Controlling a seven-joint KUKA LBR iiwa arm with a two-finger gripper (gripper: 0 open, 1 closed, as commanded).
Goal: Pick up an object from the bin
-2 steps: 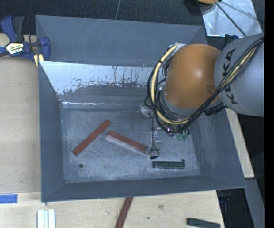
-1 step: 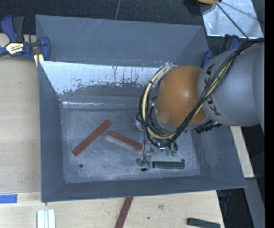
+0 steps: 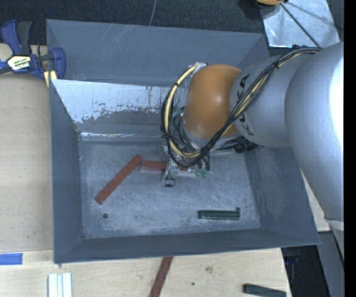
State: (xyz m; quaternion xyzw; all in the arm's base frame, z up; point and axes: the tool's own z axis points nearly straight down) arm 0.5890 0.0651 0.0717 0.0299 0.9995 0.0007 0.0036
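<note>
While the gripper (image 3: 169, 179) hangs mid-floor in the bin (image 3: 67, 190), count is two red-brown sticks, long stick (image 3: 118, 179) and short stick (image 3: 152, 165) beside the gripper, plus one dark green bar (image 3: 219, 214). Grip state: can't tell.

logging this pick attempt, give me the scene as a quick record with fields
container: grey bin
hand: low near the middle of the bin floor
nearest thing: short red-brown piece, just left of the hand
also near: long red-brown stick, lying diagonally, upper end by the short piece
further off: dark green bar, flat near the front right
other: small dark speck, front left
held thing: cannot tell
</note>
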